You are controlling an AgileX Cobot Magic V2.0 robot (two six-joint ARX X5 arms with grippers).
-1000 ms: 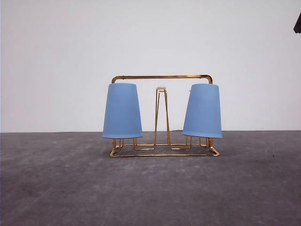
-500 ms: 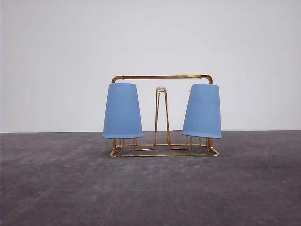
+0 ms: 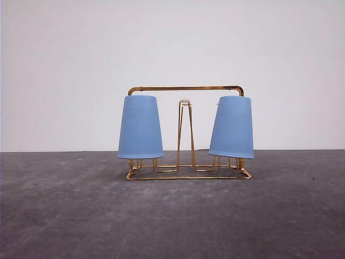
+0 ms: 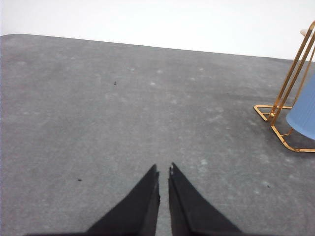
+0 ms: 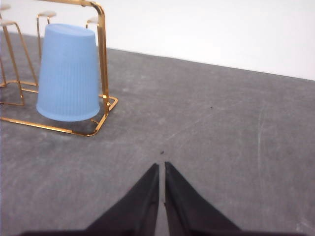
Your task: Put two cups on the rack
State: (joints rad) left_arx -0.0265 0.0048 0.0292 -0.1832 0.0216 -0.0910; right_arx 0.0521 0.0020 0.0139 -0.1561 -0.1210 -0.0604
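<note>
While the rack [image 3: 186, 133] stands on the grey table [image 3: 70, 216], both cups hang upside down on its prongs: the left cup [image 3: 140, 127] sits over the rack's left end and the right cup [image 3: 232, 127] over its right end, tilted slightly, with a bare pale-tipped prong [image 3: 185, 102] between them. The left gripper [image 4: 164, 172] hovers above the table well apart from the rack, its black fingers pressed nearly together and grasping nothing. The right gripper [image 5: 161, 167] is likewise closed on nothing, off to the side of the rack's right end.

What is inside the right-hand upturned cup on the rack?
Below the right cup's rim, thin rack wires run up into it. The prong's upper part and tip are covered by the cup wall.
</note>
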